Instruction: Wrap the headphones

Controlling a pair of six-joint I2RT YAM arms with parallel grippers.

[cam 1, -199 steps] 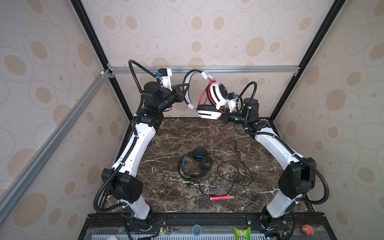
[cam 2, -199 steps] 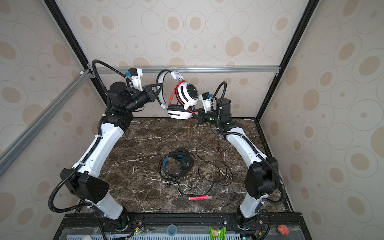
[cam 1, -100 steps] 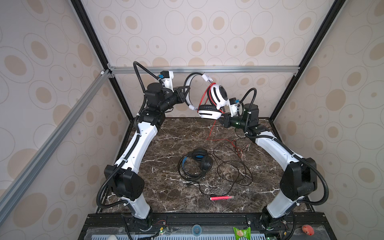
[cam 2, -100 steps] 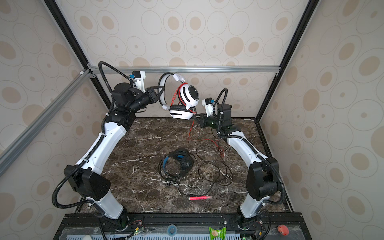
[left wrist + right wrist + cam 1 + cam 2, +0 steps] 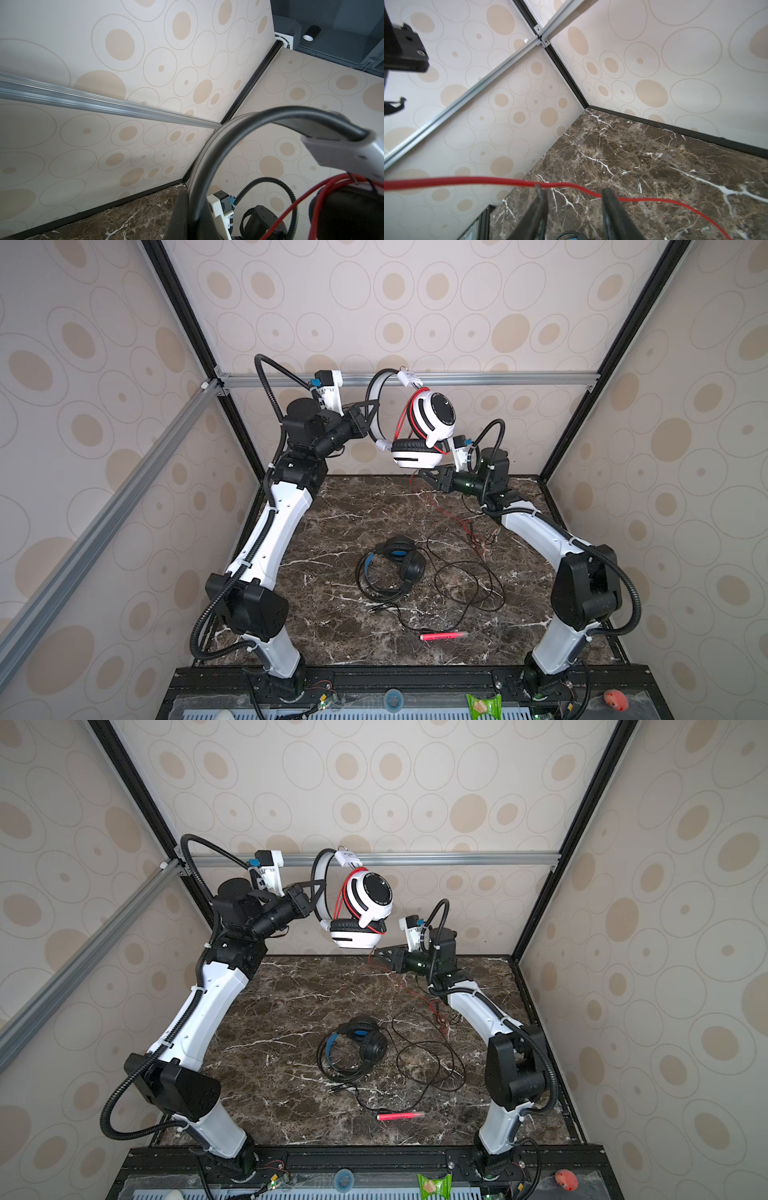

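Two headsets, one pen. You see the white headset (image 5: 424, 435) held aloft at upper centre in both top views, its band clamped by the left gripper (image 5: 371, 413), whose jaws are partly hidden behind it. The black headset (image 5: 395, 566) lies mid-tabletop (image 5: 332, 506), with the pen (image 5: 442, 635) below it. The right wrist view shows the right gripper (image 5: 573, 190) with jaws apart and the red cord (image 5: 477, 179) lying across their tips.

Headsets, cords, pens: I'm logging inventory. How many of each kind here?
Headsets: 2 (white over-ear headset with black stripes, black over-ear headset with blue-lined band)
Cords: 2 (thin red cord, black cord)
Pens: 1 (pink-red pen)
Total: 5
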